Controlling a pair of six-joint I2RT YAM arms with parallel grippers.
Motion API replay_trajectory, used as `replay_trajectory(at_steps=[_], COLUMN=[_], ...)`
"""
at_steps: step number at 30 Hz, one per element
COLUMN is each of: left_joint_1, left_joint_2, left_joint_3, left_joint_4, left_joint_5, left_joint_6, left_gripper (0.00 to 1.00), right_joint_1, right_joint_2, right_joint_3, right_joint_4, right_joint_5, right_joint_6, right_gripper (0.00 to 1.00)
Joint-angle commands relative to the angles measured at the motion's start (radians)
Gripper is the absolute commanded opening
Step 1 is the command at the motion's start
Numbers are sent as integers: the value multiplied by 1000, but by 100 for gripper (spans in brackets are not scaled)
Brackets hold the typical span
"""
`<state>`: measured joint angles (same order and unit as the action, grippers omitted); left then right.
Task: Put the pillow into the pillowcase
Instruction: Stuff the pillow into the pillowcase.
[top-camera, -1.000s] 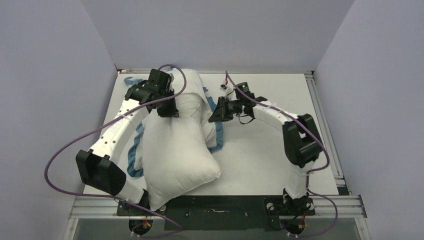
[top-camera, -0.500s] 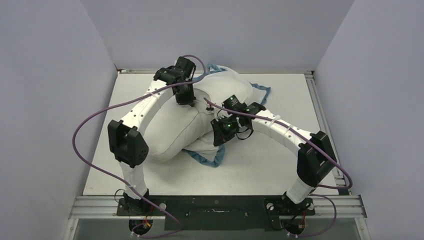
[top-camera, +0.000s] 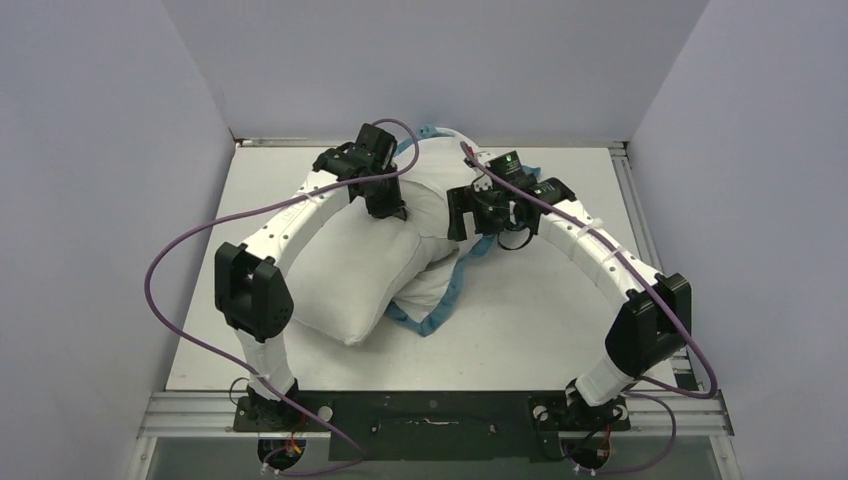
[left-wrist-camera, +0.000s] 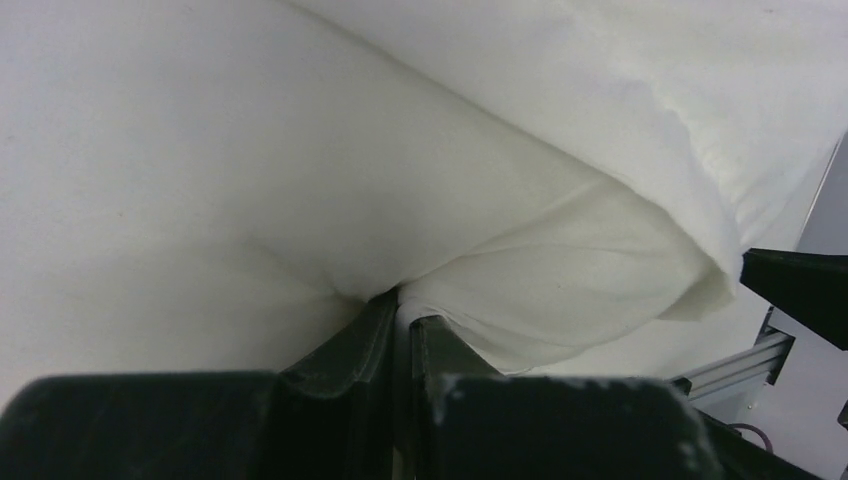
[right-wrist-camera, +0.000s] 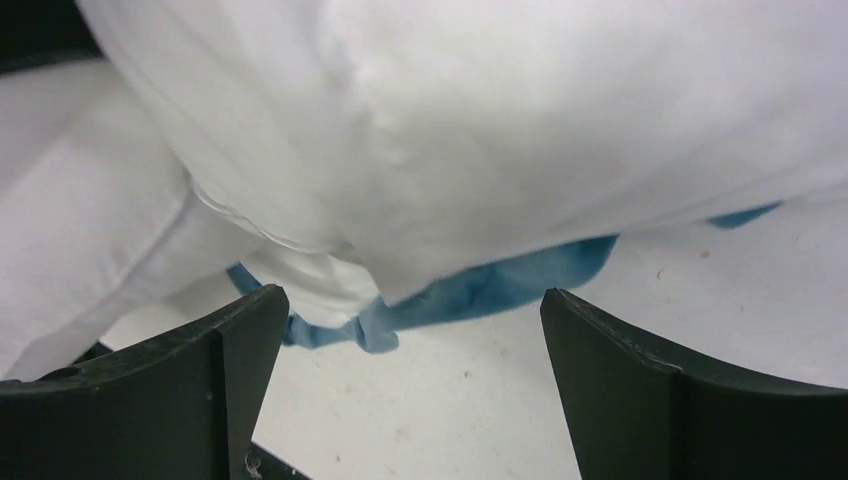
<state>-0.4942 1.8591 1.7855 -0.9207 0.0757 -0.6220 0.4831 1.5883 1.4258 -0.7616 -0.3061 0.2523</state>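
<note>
Holding the pillow (top-camera: 350, 270), the white table (top-camera: 560, 330) abuts lavender walls (top-camera: 430, 60)

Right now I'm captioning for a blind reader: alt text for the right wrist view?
The right pincer stands open, its two dark fingers framing plump white cloth with the blue ruffled edge of the pillowcase showing beneath it, over the white table.

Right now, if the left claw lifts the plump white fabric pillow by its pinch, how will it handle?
The plump white fabric pillow would probably sag and fold: it lies bent on the white table. Its puffy bulk suggests it is light for its size. The shut left claw pinches only a small tuck of cloth, so it might slip.
</note>
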Motion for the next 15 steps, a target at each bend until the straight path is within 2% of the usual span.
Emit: replay_trajectory(at_steps=[1, 3, 4, 5, 6, 7, 9, 10, 15], left_joint_1=[3, 3, 3, 3, 3, 3, 5, 6, 11], left_joint_2=[-13, -17, -18, -19, -20, -22, -27, -28, -22], left_joint_3=[-14, -15, -14, -15, -16, -19, -30, -38, -42], left_joint_4=[123, 124, 125, 123, 122, 122, 127, 133, 165], left_joint_5=[3, 7, 9, 10, 10, 9, 6, 2, -12], left_joint_6=[-35, -38, -38, -39, -38, -38, -43, -47, -70], left_gripper=[0, 0, 0, 0, 0, 0, 0, 0, 0], right_joint_1=[92, 123, 130, 132, 132, 132, 132, 135, 144], right_joint_2=[27, 71, 90, 104, 115, 121, 111, 100, 61], right_joint_3=[88, 128, 147, 163, 179, 194, 215, 221, 234], right_joint_4=[89, 89, 88, 85, 80, 69, 63, 66, 89], right_joint_5=[182, 227, 245, 252, 256, 260, 198, 148, -152], right_joint_6=[-18, -25, -24, -21, -18, -18, -47, -64, -100], right_gripper=[96, 92, 83, 66, 44, 28, 8, 5, 5])
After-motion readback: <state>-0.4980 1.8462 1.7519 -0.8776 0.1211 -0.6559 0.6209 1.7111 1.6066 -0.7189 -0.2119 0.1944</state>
